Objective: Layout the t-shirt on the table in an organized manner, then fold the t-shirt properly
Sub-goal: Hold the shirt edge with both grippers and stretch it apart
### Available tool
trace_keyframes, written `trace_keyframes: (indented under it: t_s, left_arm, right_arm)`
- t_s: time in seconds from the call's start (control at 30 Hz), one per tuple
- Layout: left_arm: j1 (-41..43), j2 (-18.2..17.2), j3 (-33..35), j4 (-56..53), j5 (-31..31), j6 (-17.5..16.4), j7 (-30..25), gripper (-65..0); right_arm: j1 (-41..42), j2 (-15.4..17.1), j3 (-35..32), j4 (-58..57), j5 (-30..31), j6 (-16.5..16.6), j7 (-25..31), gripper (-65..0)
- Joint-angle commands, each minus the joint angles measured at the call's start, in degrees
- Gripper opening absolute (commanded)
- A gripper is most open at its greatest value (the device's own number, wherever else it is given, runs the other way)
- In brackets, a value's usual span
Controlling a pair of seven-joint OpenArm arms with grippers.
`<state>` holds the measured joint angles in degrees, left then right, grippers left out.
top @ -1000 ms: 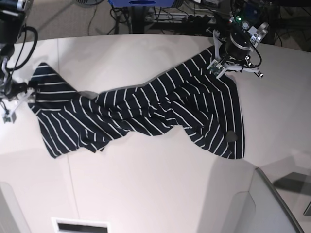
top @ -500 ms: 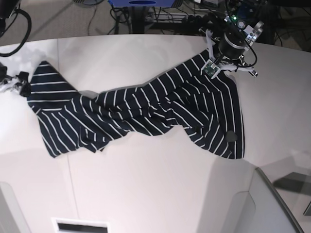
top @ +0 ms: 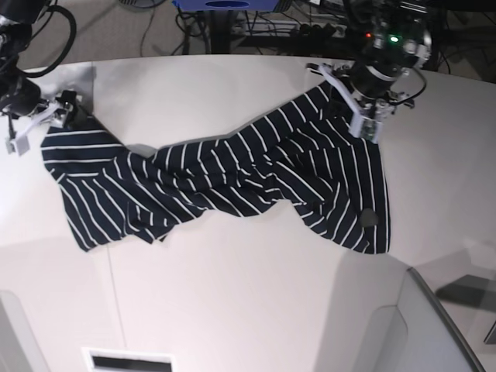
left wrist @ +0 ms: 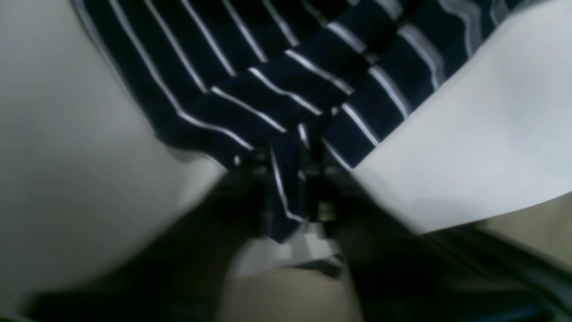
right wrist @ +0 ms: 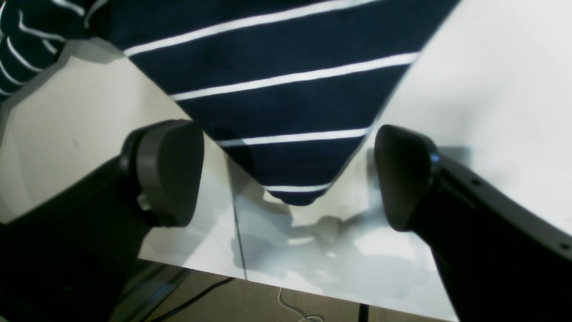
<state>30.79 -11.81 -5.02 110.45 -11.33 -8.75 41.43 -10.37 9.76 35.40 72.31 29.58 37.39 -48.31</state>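
A: Item one, the t-shirt point(top: 232, 182). It is recorded as lying crumpled and twisted across the table point(top: 256, 302), stretched from one far corner to the other, not yet flattened. Risks?

B: Two are noted. At the right gripper point(right wrist: 290, 179) the jaws are seen spread wide, with a pointed corner of cloth lying between the pads but not pinched; if the arm is drawn off now, that corner would be left behind and the twist kept. At the left gripper point(left wrist: 290, 197) a fold of striped cloth is seen between the narrowly parted jaws; whether it is firmly held cannot be told, the wrist view being blurred. A slipping fold there would let the hem bunch again.

A: Item two, surface and room?

B: A smooth pale tabletop with a thin seam is listed. A small dark piece point(top: 369, 218) sits on the cloth near its lower edge. Cables point(top: 271, 23) and floor are catalogued beyond the far rim.
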Motion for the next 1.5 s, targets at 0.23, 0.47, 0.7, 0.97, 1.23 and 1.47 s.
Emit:
trace_keyframes:
  t_s: [0.23,0.47,0.7,0.97,1.23,1.47]
  left_arm:
    - [3.98,-1.42,-9.71,-2.37,-25.9,-2.98,-0.86,-17.8]
    - [5.04,1.84,-9.71,-10.98,-26.25,-7.64,-0.95,-17.9]
    - [8.29,5.88,-14.1,-13.53,-26.34,-7.64,-9.12,-17.9]
    - [5.21,6.06,-14.28,-19.95,-26.43,-8.35,-10.26,-17.9]
    - [1.61,8.17,-14.28,-25.05,-26.07,-14.32,-10.26,-17.9]
    - [-0.59,9.75,-14.28,-29.88,-26.07,-14.41,-10.26,-44.4]
  right_arm:
    - [0.39,0.66,0.08,0.52,-0.09,0.64,-0.26,-8.0]
    - [1.54,1.01,0.08,-4.75,-0.09,0.72,-0.17,-8.0]
    - [1.45,1.01,-0.01,-4.67,-0.18,0.81,-0.17,-8.0]
    - [1.45,1.01,-0.01,-4.67,-0.18,0.81,-0.17,-8.0]
    - [1.1,1.01,-0.01,-4.67,-0.18,0.81,-0.17,-8.0]
    - [1.1,1.01,-0.01,-4.67,-0.18,0.81,-0.26,-8.0]
